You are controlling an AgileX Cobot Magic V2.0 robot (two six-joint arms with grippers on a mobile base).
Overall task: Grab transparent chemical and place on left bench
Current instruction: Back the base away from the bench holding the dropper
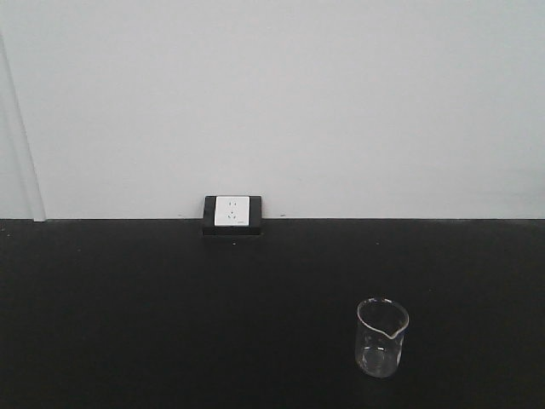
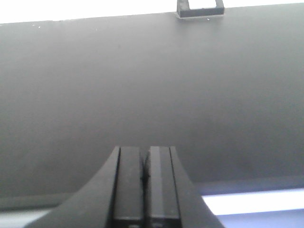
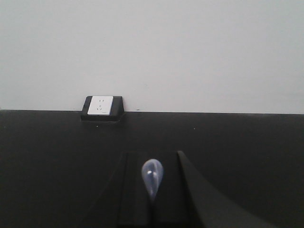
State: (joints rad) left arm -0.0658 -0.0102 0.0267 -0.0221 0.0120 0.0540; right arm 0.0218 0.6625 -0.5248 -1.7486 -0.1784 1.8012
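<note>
One black worktop (image 1: pixel 170 324) with beaker (image 1: pixel 381 337) meets white wall (image 1: pixel 272 102)

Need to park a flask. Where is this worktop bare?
Bare: the wide stretch left of the beaker, from the socket at the wall forward; a narrower strip to its right. Nowhere crowded.

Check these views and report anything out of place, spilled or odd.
One oddity: the right pincer is shut on a small pale clear bulb, likely a dropper top, apart from the clear beaker. The beaker stands upright on the black worktop, nothing spilled.
</note>
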